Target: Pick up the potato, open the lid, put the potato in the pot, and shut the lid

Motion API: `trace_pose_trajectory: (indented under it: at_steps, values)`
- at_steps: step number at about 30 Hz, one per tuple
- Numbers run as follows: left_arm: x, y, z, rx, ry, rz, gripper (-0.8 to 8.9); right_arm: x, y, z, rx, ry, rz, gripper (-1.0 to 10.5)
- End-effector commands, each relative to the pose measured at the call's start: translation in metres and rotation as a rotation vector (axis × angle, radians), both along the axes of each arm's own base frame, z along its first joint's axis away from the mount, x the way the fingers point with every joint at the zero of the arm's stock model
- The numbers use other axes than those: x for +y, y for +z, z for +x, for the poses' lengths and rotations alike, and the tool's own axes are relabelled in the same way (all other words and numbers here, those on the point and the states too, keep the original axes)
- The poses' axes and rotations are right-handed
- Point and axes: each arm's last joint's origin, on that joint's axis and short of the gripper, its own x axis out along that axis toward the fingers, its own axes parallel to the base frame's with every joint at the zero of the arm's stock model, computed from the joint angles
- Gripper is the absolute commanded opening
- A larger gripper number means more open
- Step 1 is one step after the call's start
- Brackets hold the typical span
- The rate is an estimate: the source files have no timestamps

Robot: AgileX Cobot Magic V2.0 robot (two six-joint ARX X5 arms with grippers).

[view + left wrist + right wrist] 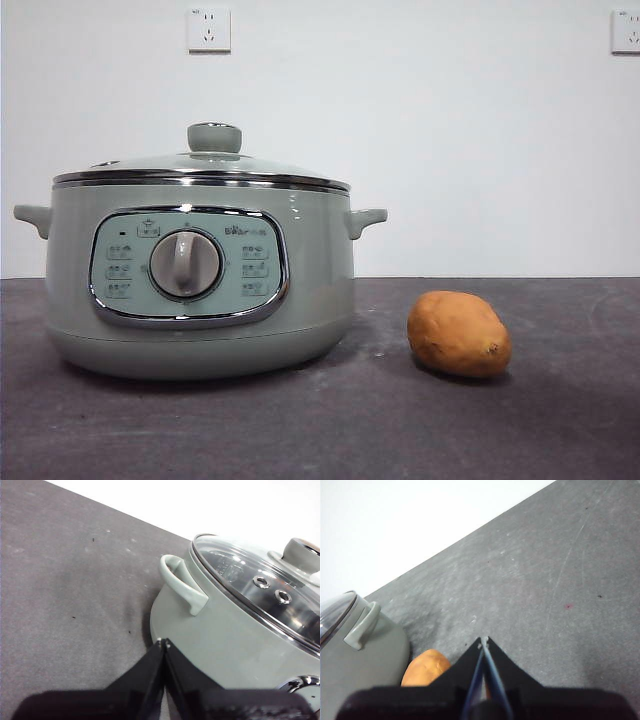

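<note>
The potato (459, 333) lies on the dark counter (560, 420) just beside the pot (200, 290), apart from it. The lid (205, 165) sits on the pot. Left tool (164, 641) and right tool (484, 640) hang pressed together, holding nothing.

1. A dark grey table (560, 420) is seen, matte, marked with faint pale scuffs and specks.
2. The pot (200, 290) is set on it at the left of the front view.
3. The potato (459, 333) is laid on its side near the pot, apart from it.
</note>
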Motion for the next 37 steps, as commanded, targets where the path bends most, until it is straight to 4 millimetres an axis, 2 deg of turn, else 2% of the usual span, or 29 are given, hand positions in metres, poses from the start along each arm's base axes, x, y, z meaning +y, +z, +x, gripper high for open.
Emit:
trace_pose_trajectory:
  at_steps: [1, 5, 12, 18, 21, 25, 30, 32, 35, 37]
  values:
    - [0.000, 0.009, -0.002, -0.022, 0.000, -0.016, -0.08, 0.000, 0.007, -0.001, 0.004, 0.000, 0.016, -0.1]
    - [0.000, 0.031, -0.007, -0.052, 0.002, -0.009, -0.08, 0.000, 0.028, -0.003, -0.008, 0.001, 0.012, -0.1]
    - [0.000, 0.076, -0.007, -0.069, 0.000, -0.003, -0.08, 0.001, 0.080, 0.004, -0.039, 0.010, -0.084, -0.1]
    - [-0.003, 0.112, 0.005, -0.054, -0.113, 0.033, -0.08, 0.005, 0.125, 0.023, -0.033, 0.075, -0.125, -0.1]
    - [-0.004, 0.125, 0.015, -0.024, -0.189, 0.045, -0.08, 0.010, 0.140, 0.037, -0.007, 0.155, -0.129, -0.1]
    - [-0.006, 0.140, 0.032, 0.022, -0.295, 0.061, -0.05, 0.017, 0.151, 0.060, 0.093, 0.306, -0.147, 0.0]
    - [-0.008, 0.151, 0.055, 0.089, -0.393, 0.054, 0.01, 0.027, 0.148, 0.088, 0.199, 0.509, -0.135, 0.2]
    - [-0.009, 0.154, 0.062, 0.104, -0.429, 0.047, 0.21, 0.029, 0.144, 0.096, 0.227, 0.553, -0.120, 1.4]
    - [-0.010, 0.158, 0.070, 0.116, -0.456, 0.038, 1.98, 0.033, 0.137, 0.103, 0.270, 0.564, -0.116, 4.2]
    - [-0.011, 0.160, 0.073, 0.117, -0.461, 0.039, 2.49, 0.036, 0.133, 0.106, 0.289, 0.575, -0.116, 5.4]
